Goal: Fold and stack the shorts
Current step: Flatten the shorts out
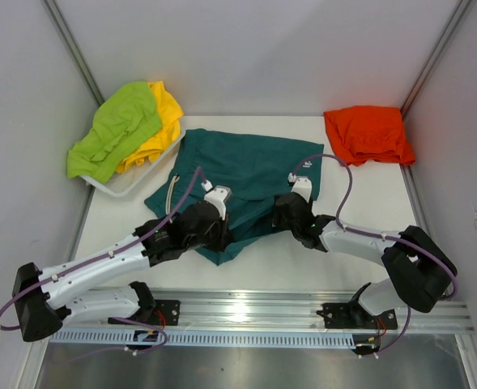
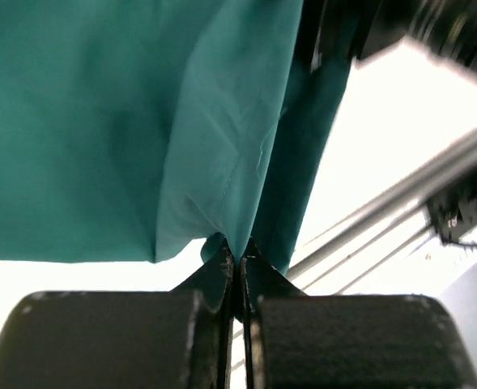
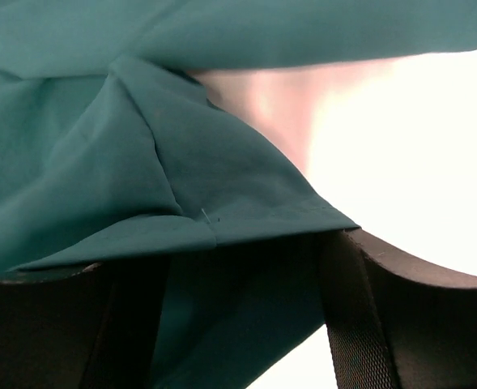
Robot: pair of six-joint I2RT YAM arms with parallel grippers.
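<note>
On the table [image 1: 303, 263], the teal shorts [image 1: 246, 158] are pinched by the left gripper [image 2: 238, 251], jaws closed; the right gripper [image 3: 238, 279] stands open around loose cloth. The fabric looks limp, so it is probably best taken at the hem corners.

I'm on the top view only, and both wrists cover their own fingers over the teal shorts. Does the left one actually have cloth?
Observer: Yes. The left wrist view shows the left gripper shut on a pinched fold of the teal shorts.
Operator: And the right one, is it clamped too?
Observer: No. In the right wrist view the right gripper is open. Its fingers stand wide apart, and a loose edge of the shorts lies across the gap, unclamped.
</note>
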